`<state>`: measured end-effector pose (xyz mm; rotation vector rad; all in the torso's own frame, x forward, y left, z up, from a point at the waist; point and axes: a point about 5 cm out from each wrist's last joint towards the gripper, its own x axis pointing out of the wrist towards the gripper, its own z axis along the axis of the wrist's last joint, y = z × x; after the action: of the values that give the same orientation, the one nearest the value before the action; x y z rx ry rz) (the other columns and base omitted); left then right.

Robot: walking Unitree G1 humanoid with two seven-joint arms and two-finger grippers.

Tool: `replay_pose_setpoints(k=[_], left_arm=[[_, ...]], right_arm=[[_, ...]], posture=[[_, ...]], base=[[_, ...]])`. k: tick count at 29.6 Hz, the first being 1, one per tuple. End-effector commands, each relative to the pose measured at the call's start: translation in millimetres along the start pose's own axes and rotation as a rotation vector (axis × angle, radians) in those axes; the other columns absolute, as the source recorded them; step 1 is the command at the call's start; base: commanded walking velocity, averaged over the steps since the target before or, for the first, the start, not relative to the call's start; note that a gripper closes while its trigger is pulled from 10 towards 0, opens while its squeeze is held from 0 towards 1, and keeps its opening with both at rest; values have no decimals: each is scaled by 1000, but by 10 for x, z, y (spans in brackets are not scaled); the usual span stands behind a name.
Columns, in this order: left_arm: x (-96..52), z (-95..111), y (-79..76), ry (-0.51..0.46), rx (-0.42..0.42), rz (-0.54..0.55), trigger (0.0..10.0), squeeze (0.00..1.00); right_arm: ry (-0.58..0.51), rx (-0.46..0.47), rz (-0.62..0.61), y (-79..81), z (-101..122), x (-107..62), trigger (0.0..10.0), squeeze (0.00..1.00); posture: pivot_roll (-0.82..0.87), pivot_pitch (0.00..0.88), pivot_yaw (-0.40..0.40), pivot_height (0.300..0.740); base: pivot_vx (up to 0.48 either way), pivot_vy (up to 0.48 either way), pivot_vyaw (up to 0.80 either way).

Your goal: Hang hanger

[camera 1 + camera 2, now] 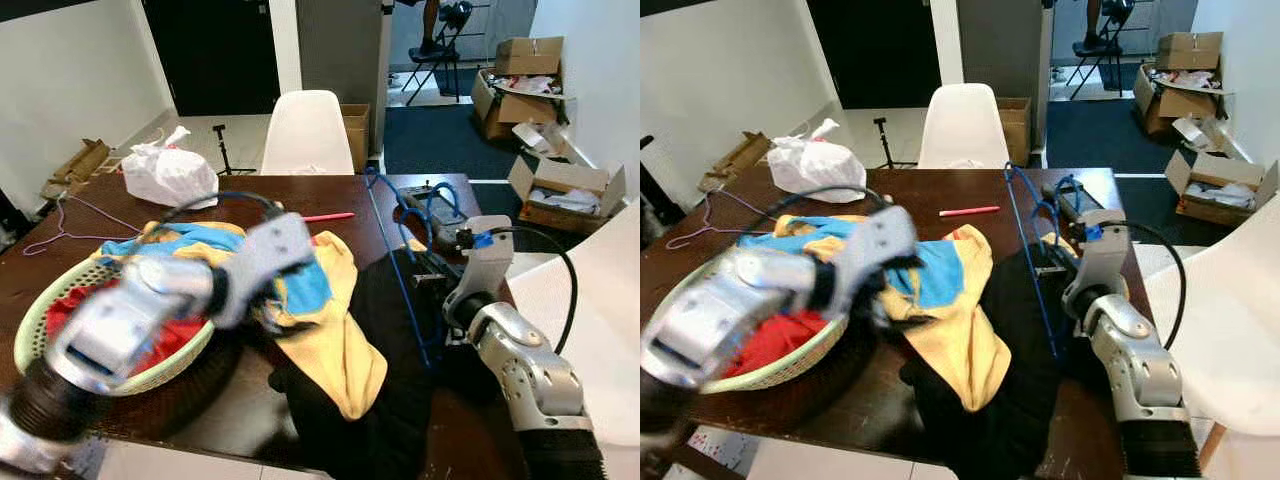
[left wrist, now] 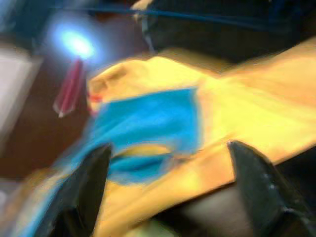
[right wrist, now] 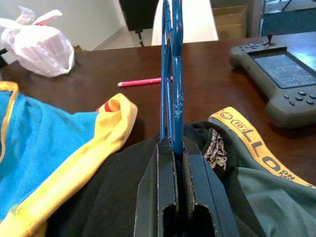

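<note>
I am clamping the thin blue wire hanger (image 3: 171,74) in my right gripper (image 3: 173,163), its long axis rising upright over the black garment (image 1: 1030,330). My left gripper (image 2: 168,182), fingers spread, is hovering above the yellow-and-blue shirt (image 1: 940,280).

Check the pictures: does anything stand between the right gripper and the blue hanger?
Nothing visible does. The right gripper is already shut on the blue hanger, which stands upright above the black garment.
</note>
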<state>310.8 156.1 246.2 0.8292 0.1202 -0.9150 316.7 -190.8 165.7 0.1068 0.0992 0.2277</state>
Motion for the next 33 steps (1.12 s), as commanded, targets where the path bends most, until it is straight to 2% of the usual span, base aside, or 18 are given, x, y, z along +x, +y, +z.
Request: replay_pose_setpoints(k=[1,3,4,5,6,8,9,11,15,16,17,19,24,27,28,29,30,33], left_arm=[[-77,-192,155,105,284,-20,10000,0],[-77,-192,155,105,284,-20,10000,0],[-111,-313,246,154,458,-69,10000,0],[-111,-313,246,154,458,-69,10000,0],[-119,-398,314,209,631,-100,10000,0],[-119,-398,314,209,631,-100,10000,0],[-126,-442,371,224,710,-120,10000,0],[-115,-438,410,217,737,-134,10000,0],[-86,-379,448,175,727,-135,10000,0],[-25,-250,512,82,676,-120,10000,0],[-25,-250,512,82,676,-120,10000,0],[111,58,584,-122,569,-104,10000,0],[156,145,601,-188,547,-111,10000,0],[287,278,560,-264,494,-255,10000,0],[287,278,560,-264,494,-255,10000,0],[333,292,512,-274,467,-350,10000,0],[386,255,447,-248,467,-445,10000,0],[416,208,405,-214,478,-497,10000,0]], right_arm=[[51,11,12,29,-106,-8,10000,0],[51,11,12,29,-106,-8,10000,0],[57,9,13,25,-112,-22,10000,0],[57,9,13,25,-112,-22,10000,0],[63,6,13,22,-120,-35,10000,0],[63,6,13,22,-120,-35,10000,0],[68,4,14,22,-129,-44,10000,0],[71,0,14,24,-134,-60,10000,0],[73,-2,14,22,-134,-78,10000,0],[76,-6,8,9,-129,-112,10000,0],[76,-6,8,9,-129,-112,10000,0],[76,-12,0,-13,-108,-186,10000,0],[76,-13,-2,-18,-99,-209,10000,0],[77,-13,-10,-14,-88,-265,10000,0],[77,-13,-10,-14,-88,-265,10000,0],[78,-14,-15,-13,-88,-301,10000,0],[79,-12,-25,-21,-88,-344,10000,0],[80,-10,-32,-25,-87,-380,10000,0]], posture=[[14,48,58,740],[14,48,58,740],[11,52,60,740],[11,52,60,740],[5,56,60,740],[5,56,60,740],[2,56,60,740],[-11,63,60,740],[-22,69,61,740],[-40,82,59,740],[-40,82,59,740],[-69,98,59,740],[-72,100,58,740],[-104,119,74,740],[-104,119,74,740],[-116,130,83,740],[-121,143,90,740],[-126,153,95,740]], base=[[0,0,0],[0,0,0],[0,0,0],[0,0,0],[0,0,0],[0,0,0],[0,0,0],[0,0,0],[0,0,0],[0,0,0],[0,0,0],[0,0,0],[0,0,0],[0,0,0],[0,0,0],[0,0,0],[0,0,0],[0,0,0]])
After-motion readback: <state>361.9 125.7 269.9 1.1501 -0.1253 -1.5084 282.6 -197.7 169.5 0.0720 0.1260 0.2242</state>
